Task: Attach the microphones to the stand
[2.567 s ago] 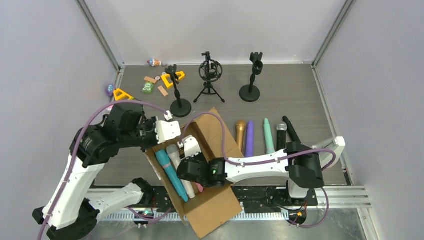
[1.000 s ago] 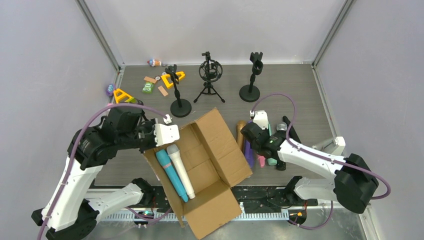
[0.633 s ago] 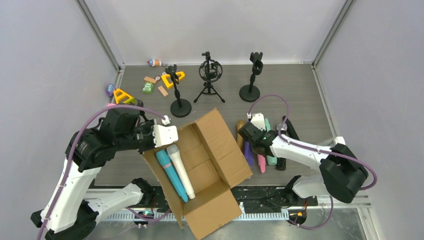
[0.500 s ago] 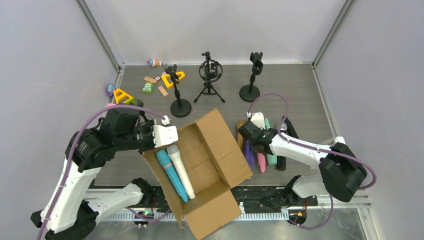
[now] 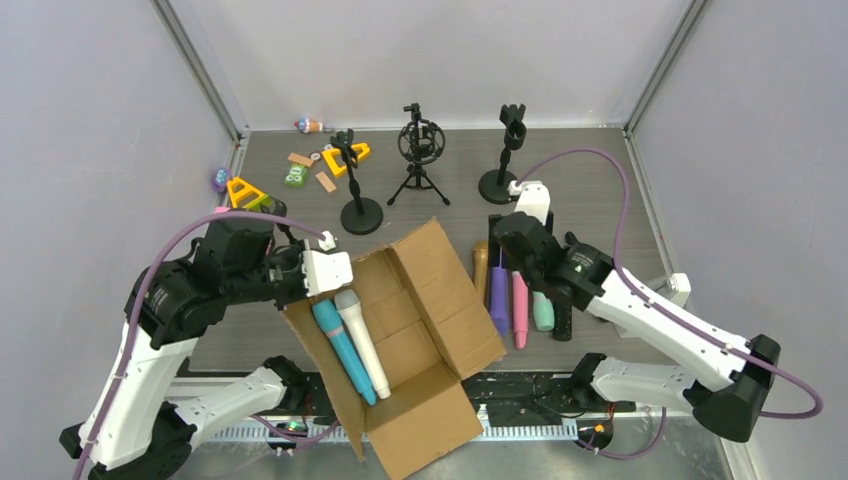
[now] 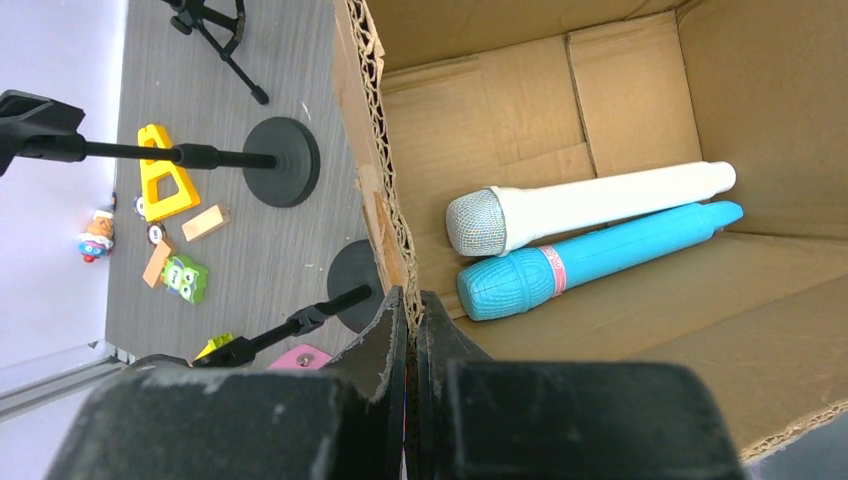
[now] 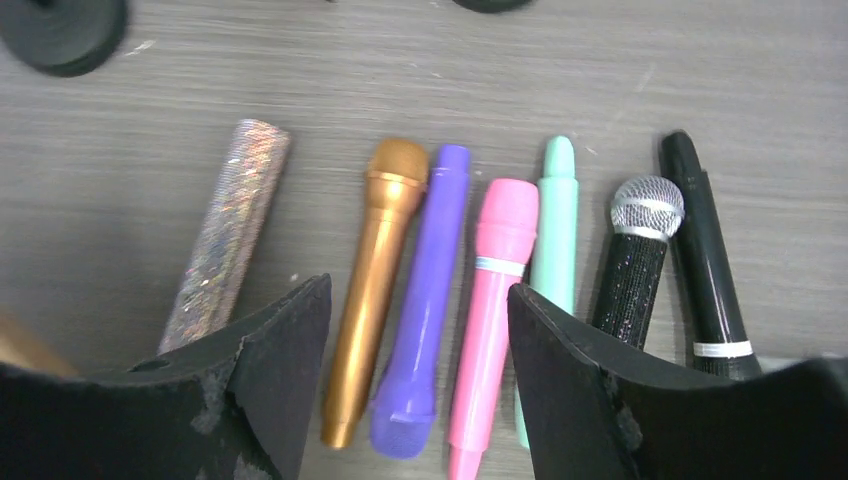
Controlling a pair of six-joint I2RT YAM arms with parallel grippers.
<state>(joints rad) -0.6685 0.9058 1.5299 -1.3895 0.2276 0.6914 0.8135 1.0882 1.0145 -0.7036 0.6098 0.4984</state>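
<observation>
Since your right gripper (image 7: 418,290) hangs spread and empty over the row of microphones (image 7: 375,260) mid-frame, line up on one barrel before you drop. I'd say the pink mic (image 7: 497,265), though the purple mic (image 7: 432,270) and mint mic (image 7: 556,220) lie right beside it, so go narrow. Your left gripper (image 6: 412,310) is pinched on the box (image 6: 372,150) wall, with the white mic (image 6: 600,198) and cyan mic (image 6: 610,250) inside. The stands (image 5: 498,186) sit along the top of the overhead view, and I can't tell how their clips face. Some mic tails are cut off behind your fingers.

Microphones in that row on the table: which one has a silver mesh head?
The sparkly black microphone, lying between the mint green one and the plain black one.
</observation>
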